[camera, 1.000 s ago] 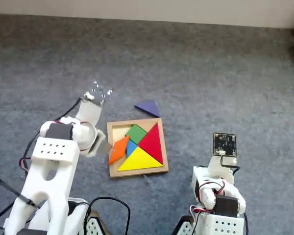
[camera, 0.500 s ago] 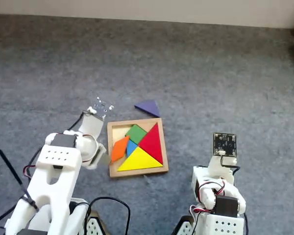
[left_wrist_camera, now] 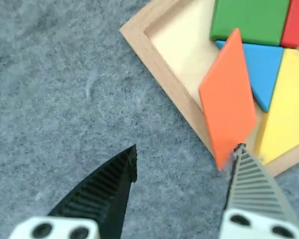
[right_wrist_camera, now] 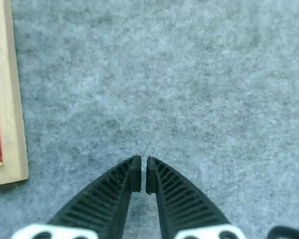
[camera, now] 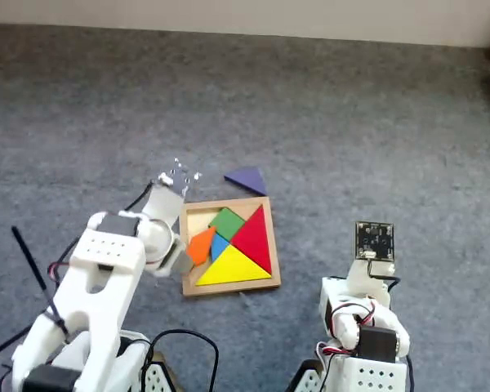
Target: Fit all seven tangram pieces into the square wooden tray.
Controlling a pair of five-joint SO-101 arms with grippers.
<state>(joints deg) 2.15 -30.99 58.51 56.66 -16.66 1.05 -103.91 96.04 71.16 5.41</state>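
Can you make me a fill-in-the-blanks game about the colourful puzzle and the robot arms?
1. The triangle lying on the carpet outside the wooden tray is ___.
2. The open end effector next to the orange piece belongs to the ___ arm.
3. The right end effector is above bare carpet with its jaws ___.

Missing words: purple; left; shut.

White arms (camera: 98, 282), black cables (camera: 188, 333), square black board (camera: 374, 239), right gripper (right_wrist_camera: 141, 174) ribbed black, left gripper (left_wrist_camera: 186, 149) black and grey
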